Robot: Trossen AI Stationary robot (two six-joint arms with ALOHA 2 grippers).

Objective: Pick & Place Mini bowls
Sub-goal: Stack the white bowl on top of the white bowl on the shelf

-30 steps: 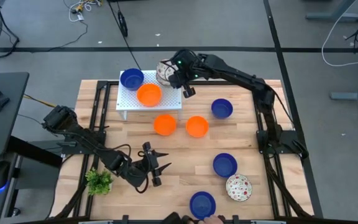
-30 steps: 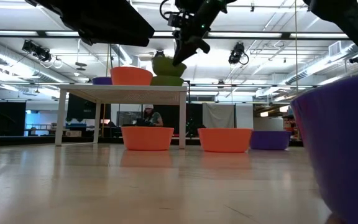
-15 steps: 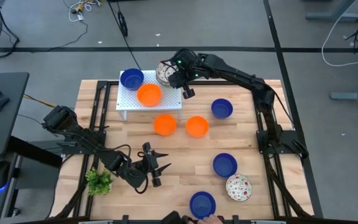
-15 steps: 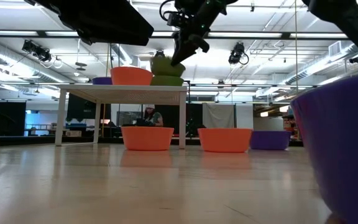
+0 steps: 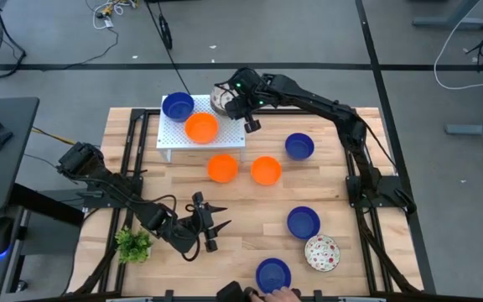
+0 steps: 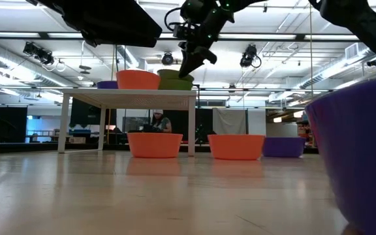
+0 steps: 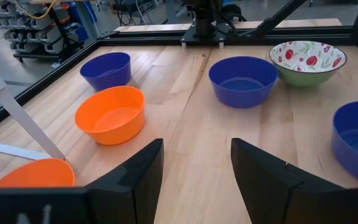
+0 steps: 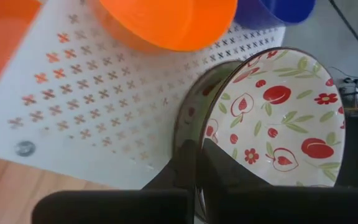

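My right gripper (image 5: 240, 102) is over the far right corner of the white perforated rack (image 5: 174, 134), shut on a white red-speckled mini bowl (image 5: 221, 98) with a green outside (image 6: 175, 79). A blue bowl (image 5: 177, 106) and an orange bowl (image 5: 200, 127) sit on the rack top too. On the table stand two orange bowls (image 5: 221, 167) (image 5: 265, 170), three blue bowls (image 5: 299, 146) (image 5: 303, 222) (image 5: 272, 274) and another speckled bowl (image 5: 322, 252). My left gripper (image 5: 208, 222) waits open, well above the table's near left part. My right gripper pinches the speckled bowl's rim (image 8: 194, 127) on the side toward the table's right, one finger (image 8: 222, 165) inside the bowl and one (image 8: 180, 160) outside. The fingers slant down from above and from the right. The bowl's base looks partly in another speckled bowl on the rack top (image 6: 175, 89).
A small green plant (image 5: 132, 245) stands at the near left corner beside my left arm. A person's hand (image 5: 279, 294) shows at the table's near edge by the blue bowl. Bare wood lies in the table's middle, between the orange bowls and the near blue ones.
My right gripper has come down and a little toward the table's left with the speckled bowl. The bowl, held tilted above the rack a second ago, now is lower, partly in another speckled bowl on the rack top beside the orange bowl.
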